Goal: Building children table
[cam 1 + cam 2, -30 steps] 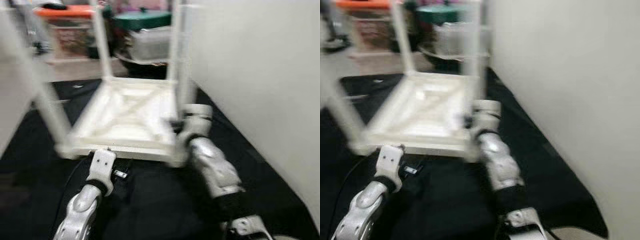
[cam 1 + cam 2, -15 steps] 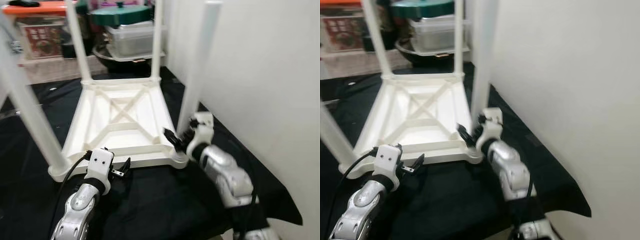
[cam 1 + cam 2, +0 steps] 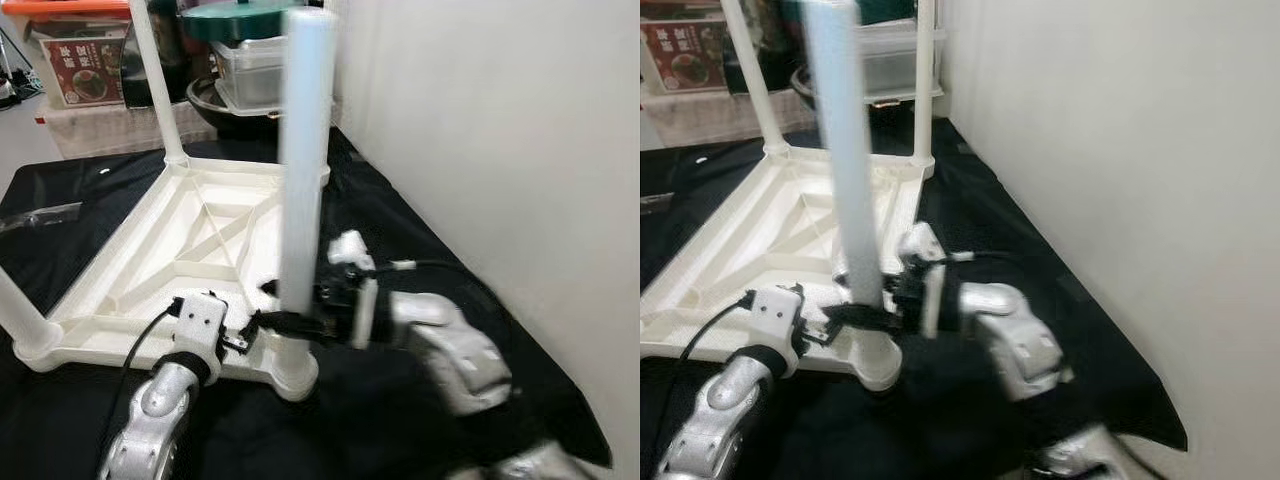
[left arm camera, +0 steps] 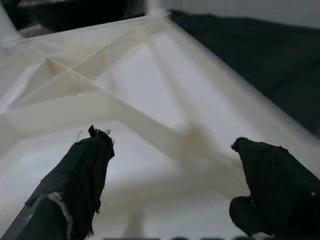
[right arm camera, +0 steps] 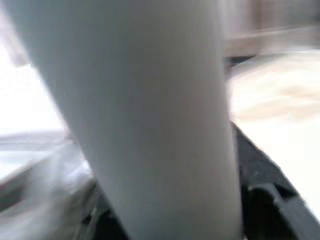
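Note:
A white children's table (image 3: 190,250) lies upside down on a black cloth (image 3: 420,250), its legs pointing up. The nearest leg (image 3: 303,170) stands at the corner closest to me. My right gripper (image 3: 292,322) reaches in from the right and is shut on this leg low down, just above its socket. In the right wrist view the leg (image 5: 150,115) is close up, with a black finger (image 5: 265,200) beside it. My left gripper (image 3: 245,338) is open at the table's near rim; its fingers (image 4: 80,170) straddle the ribbed underside (image 4: 150,85).
A white wall (image 3: 490,150) runs close along the right. Storage boxes (image 3: 80,60) and stacked pots and containers (image 3: 250,70) stand at the back beyond the cloth. Two more legs (image 3: 150,80) rise at the far corners. Another leg (image 3: 20,305) stands at the left corner.
The table has turned, so its right near corner and leg now point at me. My right gripper was already around the leg and has swung toward me with it. The left gripper stays at the rim.

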You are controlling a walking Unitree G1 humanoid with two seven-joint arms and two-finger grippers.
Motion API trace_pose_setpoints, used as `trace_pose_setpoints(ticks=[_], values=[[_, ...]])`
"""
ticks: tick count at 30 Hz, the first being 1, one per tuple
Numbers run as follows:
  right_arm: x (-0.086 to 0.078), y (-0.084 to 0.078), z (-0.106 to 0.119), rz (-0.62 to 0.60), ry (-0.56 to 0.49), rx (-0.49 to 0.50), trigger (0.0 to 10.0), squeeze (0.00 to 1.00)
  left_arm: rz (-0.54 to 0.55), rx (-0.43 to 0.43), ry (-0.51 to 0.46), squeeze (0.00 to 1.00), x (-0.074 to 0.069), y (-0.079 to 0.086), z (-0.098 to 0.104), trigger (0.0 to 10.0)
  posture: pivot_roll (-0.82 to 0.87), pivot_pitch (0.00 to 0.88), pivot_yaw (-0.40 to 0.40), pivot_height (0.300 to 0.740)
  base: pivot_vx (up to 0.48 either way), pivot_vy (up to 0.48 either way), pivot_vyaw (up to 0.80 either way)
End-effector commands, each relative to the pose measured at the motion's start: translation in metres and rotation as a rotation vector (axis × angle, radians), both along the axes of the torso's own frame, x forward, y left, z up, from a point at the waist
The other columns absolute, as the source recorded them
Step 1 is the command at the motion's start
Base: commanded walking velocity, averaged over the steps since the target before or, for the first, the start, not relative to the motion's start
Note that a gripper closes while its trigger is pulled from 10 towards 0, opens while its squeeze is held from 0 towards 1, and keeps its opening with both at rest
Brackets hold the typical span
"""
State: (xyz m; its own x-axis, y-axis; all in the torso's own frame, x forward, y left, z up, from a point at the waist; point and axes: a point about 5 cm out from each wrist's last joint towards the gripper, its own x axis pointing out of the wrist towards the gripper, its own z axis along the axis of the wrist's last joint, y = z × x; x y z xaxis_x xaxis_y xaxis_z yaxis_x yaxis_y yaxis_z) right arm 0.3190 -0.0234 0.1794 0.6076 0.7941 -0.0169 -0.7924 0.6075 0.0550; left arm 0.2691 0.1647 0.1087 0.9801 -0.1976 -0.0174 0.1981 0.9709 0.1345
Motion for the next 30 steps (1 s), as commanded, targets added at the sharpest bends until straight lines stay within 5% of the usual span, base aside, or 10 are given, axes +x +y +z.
trace_pose_setpoints(ticks=[1,8,9,10,13,16,17,20,22,30], values=[[0.026,-0.050,-0.032,-0.459,0.131,-0.123,0.0,0.00,0.004,0.017,0.038,0.00,-0.008,0.002,-0.009,10.0,0.13,0.000,-0.066,0.740,0.000,0.000,0.00],[0.014,-0.120,-0.060,-1.101,0.233,-0.190,0.0,0.00,-0.001,0.020,0.045,0.00,-0.009,0.004,-0.010,10.0,0.11,0.000,-0.047,0.740,0.000,0.000,0.00],[0.009,-0.114,-0.059,-1.048,0.220,-0.189,2.4,0.00,-0.007,0.023,0.045,0.00,-0.007,0.004,-0.010,10.0,0.11,0.000,-0.038,0.740,0.000,0.000,0.00],[0.006,-0.103,-0.052,-0.970,0.186,-0.155,10.0,0.00,-0.014,0.024,0.043,0.00,-0.004,0.002,-0.009,10.0,0.09,0.000,-0.027,0.740,0.000,0.000,0.00],[0.005,-0.089,-0.040,-0.817,0.120,-0.094,10.0,0.00,-0.023,0.024,0.040,0.00,-0.002,0.000,-0.008,10.0,0.09,0.000,-0.027,0.740,0.000,0.000,0.00],[0.005,-0.080,-0.032,-0.711,0.072,-0.055,10.0,0.37,-0.028,0.024,0.038,0.00,0.000,-0.001,-0.008,10.0,0.09,0.000,-0.027,0.740,0.000,0.000,0.00],[0.007,-0.076,-0.021,-0.624,0.030,-0.019,10.0,1.00,-0.032,0.022,0.035,0.00,0.001,-0.002,-0.007,10.0,0.10,0.000,-0.028,0.740,0.000,0.000,0.00],[0.012,-0.070,-0.009,-0.486,0.017,0.039,10.0,1.00,-0.028,0.021,0.033,0.00,0.000,-0.001,-0.006,10.0,0.11,0.000,-0.040,0.740,0.000,0.000,0.00],[0.021,-0.061,0.012,-0.271,-0.029,0.121,10.0,0.00,-0.016,0.023,0.035,0.00,-0.002,0.003,-0.007,10.0,0.11,0.000,-0.045,0.740,0.000,0.000,0.00],[0.017,-0.047,0.007,0.036,-0.062,0.107,10.0,0.00,-0.014,0.019,0.035,0.00,-0.002,0.002,-0.008,10.0,0.13,0.000,-0.056,0.740,0.000,0.000,0.00]])
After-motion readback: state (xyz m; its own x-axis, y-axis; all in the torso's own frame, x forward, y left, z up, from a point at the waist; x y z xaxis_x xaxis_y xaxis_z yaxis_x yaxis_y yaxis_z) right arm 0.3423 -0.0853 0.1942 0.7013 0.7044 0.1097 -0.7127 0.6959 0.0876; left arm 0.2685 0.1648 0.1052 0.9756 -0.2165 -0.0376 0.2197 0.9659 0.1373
